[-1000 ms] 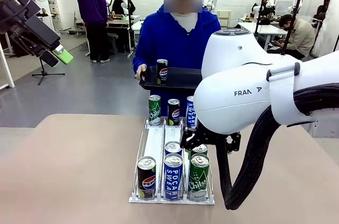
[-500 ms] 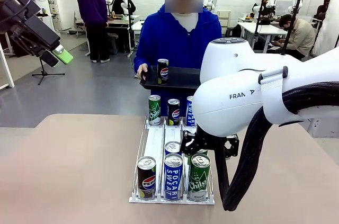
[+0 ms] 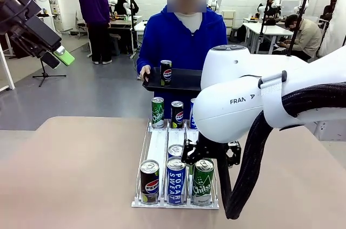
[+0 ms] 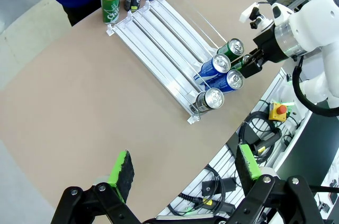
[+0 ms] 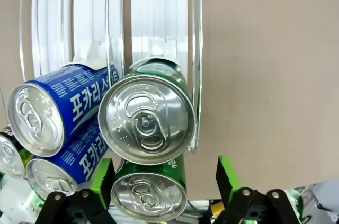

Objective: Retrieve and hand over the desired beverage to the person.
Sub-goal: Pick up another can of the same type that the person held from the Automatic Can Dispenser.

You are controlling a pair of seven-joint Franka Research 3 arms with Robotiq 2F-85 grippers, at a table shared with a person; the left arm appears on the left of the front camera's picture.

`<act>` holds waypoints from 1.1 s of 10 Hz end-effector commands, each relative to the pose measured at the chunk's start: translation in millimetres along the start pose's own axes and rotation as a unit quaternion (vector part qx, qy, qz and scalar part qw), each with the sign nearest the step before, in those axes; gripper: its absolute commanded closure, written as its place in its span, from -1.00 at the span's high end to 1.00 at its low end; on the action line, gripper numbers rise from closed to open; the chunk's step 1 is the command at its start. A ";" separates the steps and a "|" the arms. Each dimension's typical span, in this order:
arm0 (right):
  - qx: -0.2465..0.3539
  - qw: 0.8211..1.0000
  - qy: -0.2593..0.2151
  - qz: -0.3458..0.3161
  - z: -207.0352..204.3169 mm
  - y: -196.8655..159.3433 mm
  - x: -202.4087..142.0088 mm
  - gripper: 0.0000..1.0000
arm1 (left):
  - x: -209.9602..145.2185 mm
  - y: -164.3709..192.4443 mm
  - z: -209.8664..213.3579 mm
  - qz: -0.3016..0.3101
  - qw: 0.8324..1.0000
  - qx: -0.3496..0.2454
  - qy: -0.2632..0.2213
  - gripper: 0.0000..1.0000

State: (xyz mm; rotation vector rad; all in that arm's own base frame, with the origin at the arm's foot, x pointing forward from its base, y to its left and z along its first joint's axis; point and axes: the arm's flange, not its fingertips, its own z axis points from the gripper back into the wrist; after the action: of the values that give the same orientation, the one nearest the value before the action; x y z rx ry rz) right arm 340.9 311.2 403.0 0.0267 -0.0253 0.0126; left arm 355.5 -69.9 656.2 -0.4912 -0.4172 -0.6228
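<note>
Your right gripper sat low over the right lane of the clear rack on the table. Its green pads flanked the front green can. The jaws were still closing on it, and from the wrist one pad seemed slightly off the can's side. That can stood at the rack's near end, beside a blue can. Your left gripper hung high, jaws released and holding nothing. The person held a black tray carrying a Pepsi can.
</note>
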 end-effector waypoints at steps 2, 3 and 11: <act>0.025 0.999 0.006 0.020 2.0 1.8 3.7 -0.65 | 0.0 1.3 3.0 -0.005 1.000 0.002 0.007 1.00; 0.026 0.999 0.007 0.018 2.4 1.2 3.9 -1.00 | 0.0 1.3 3.0 -0.005 1.000 0.002 0.007 1.00; 0.042 0.998 -0.044 0.006 145.3 13.2 -15.1 -1.00 | 0.0 1.3 3.0 -0.005 1.000 0.002 0.007 1.00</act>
State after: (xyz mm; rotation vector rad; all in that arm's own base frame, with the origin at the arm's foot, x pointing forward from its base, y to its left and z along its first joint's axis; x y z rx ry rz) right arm 322.0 318.1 507.9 0.0821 -0.0817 0.0428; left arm 355.7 -69.8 656.2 -0.4913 -0.4170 -0.6226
